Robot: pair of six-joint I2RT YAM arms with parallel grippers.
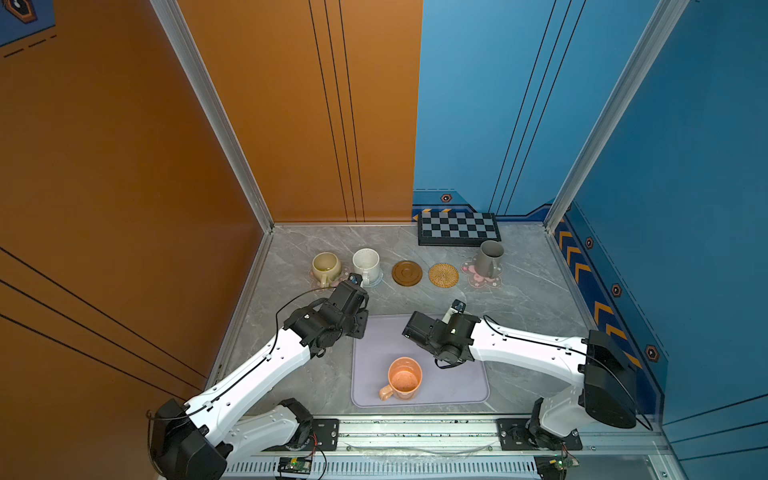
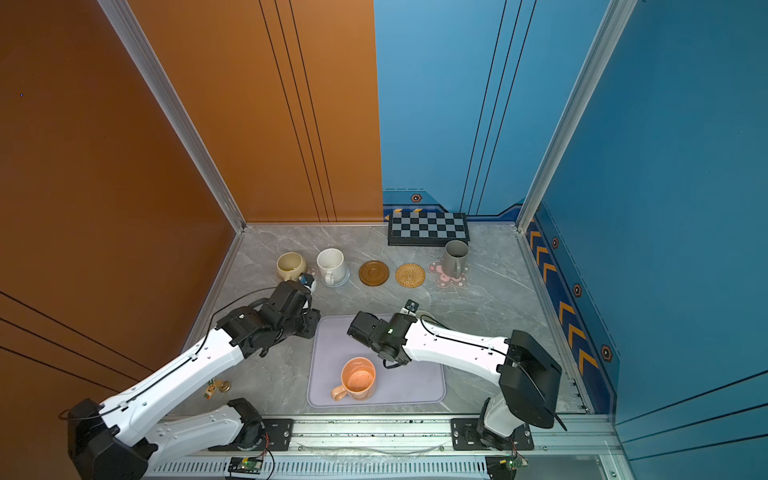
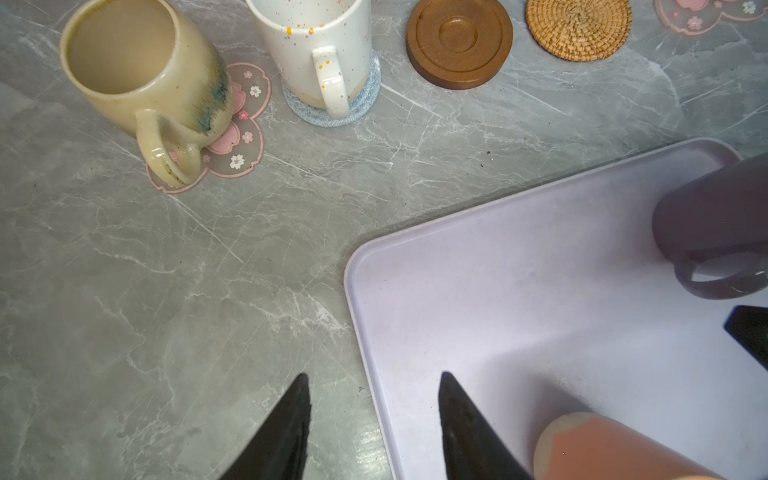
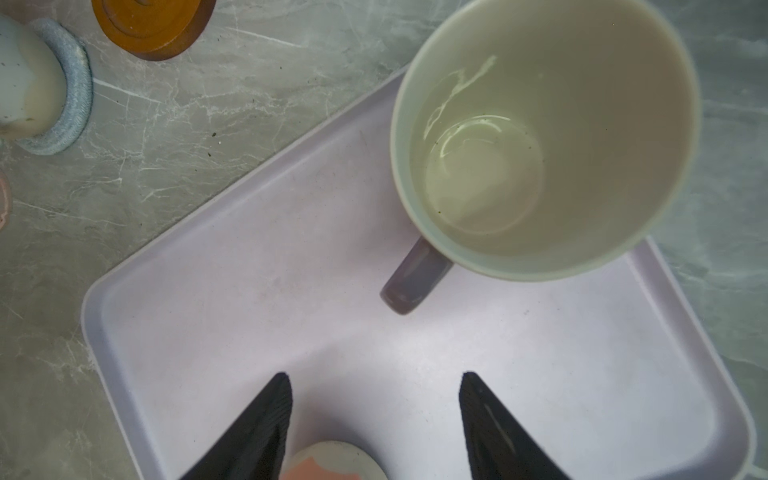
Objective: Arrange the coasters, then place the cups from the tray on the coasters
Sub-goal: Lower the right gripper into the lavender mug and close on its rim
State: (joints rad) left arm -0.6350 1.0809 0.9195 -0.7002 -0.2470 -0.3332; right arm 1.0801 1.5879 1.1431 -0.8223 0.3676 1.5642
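Currently the right gripper (image 4: 374,415) is hanging over the tray (image 4: 249,291) with its jaws standing apart and nothing between them. The lavender mug (image 4: 540,137) is standing upright just ahead of them, in the tray corner that faces the row of coasters. Its handle (image 4: 415,278) is pointing back across the tray floor, roughly toward the jaws, so the coming reach is, in my judgement, turning on lining the parted jaws up with that handle or with the mug's near wall. The right arm is plainly the nearer one to it. The left gripper (image 3: 374,415) is hovering at the tray's other far corner, partly over the rim and partly over the table (image 3: 166,291), jaws likewise parted and empty. The tray is holding two empty cups: the lavender one and the orange mug (image 1: 403,379), which is sitting upright nearer the robot. Beyond the tray, the beige-yellow mug (image 1: 326,266) is standing on a pink flower coaster (image 3: 245,137), the speckled white mug (image 1: 365,262) on the crocheted coaster (image 3: 365,99), and the grey mug (image 1: 489,257) on the second pink flower coaster (image 1: 478,279). The wooden disc (image 1: 407,273) and the rattan coaster (image 1: 443,275) are lying bare side by side between them, the rattan one closer to the lavender mug.
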